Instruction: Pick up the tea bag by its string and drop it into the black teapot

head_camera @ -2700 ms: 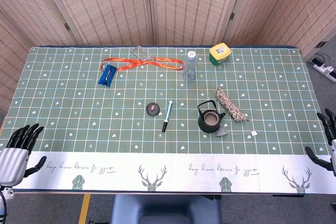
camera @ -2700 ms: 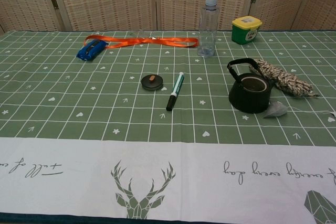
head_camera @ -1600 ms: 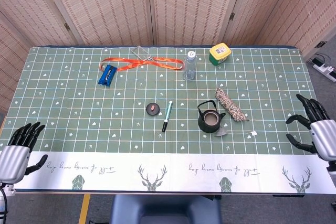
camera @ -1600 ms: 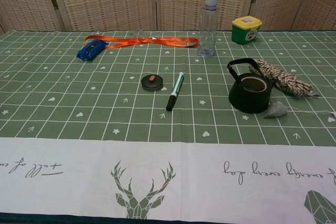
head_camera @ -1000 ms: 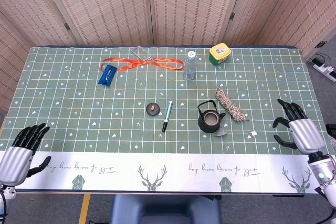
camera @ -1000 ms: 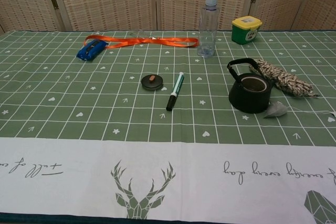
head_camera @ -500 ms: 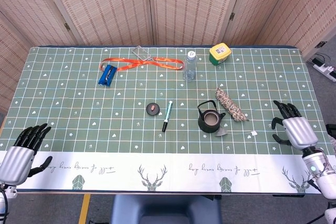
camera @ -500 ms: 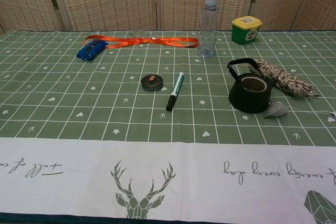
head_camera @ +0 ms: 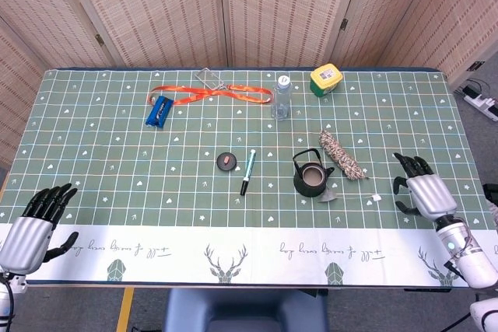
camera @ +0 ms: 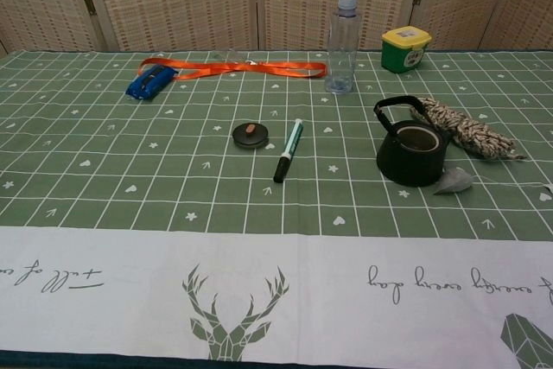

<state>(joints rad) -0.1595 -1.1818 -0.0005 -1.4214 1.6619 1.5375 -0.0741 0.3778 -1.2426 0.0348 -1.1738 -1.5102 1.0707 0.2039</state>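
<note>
Your left hand [head_camera: 29, 227] rests at the near-left corner of the tabletop [head_camera: 101, 153], fingers [head_camera: 48, 200] spread and holding nothing, well apart from everything else.

Going left to right across the green grid cloth, you have a blue case [head_camera: 158, 110] at the far left with an orange lanyard [head_camera: 226, 93] running from it toward the middle. Nearer to you sit a small round black lid [head_camera: 226, 161] and, just beside it, a green marker pen [head_camera: 248, 172] with its dark tip pointing toward you. Behind them a clear plastic bottle [head_camera: 282, 96] stands upright, and further right at the back is a green tub with a yellow lid [head_camera: 327, 78].

The black teapot [head_camera: 310, 177] stands open, handle raised, right of the pen. A bundle of speckled rope [head_camera: 341, 155] lies just beside it on the far-right side, close to the tea bag's string.

The tea bag [head_camera: 328, 194] lies on the cloth touching or nearly touching the teapot's near-right base. Its thin string [head_camera: 354, 197] trails to the right and ends at a small white tag [head_camera: 376, 198].

Your right hand [head_camera: 424, 193] hovers over the cloth near the right edge, fingers [head_camera: 408, 166] apart and empty. The tag lies just left of it, between your hand and the teapot, with nothing standing between. In the chest view your hands are out of frame.
</note>
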